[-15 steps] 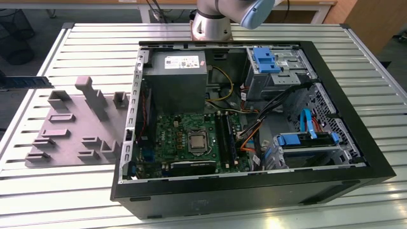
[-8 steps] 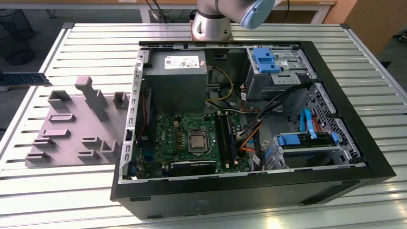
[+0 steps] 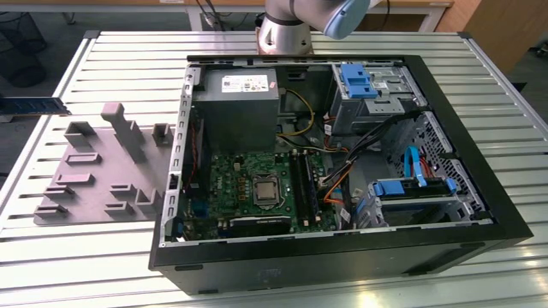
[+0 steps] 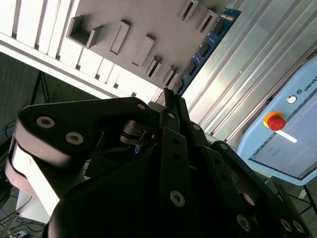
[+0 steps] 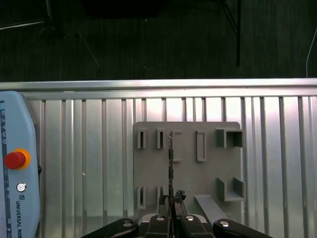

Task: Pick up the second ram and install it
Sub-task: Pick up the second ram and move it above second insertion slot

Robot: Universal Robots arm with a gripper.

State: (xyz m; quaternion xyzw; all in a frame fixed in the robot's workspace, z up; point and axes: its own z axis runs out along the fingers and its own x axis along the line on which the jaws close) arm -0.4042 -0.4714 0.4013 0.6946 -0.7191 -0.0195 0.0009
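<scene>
gripper: fingers clamped on second ram | second ram: seen edge-on as a thin strip, crossing the grey fixture plate between its slots | grey fixture plate: flat on slatted metal table | teach pendant with red stop button: well apart from plate | dark floor: past the table edge beyond plate

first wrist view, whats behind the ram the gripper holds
Behind the second ram lies the grey slotted fixture plate on the slatted table. The gripper hides the ram's held end.
</scene>
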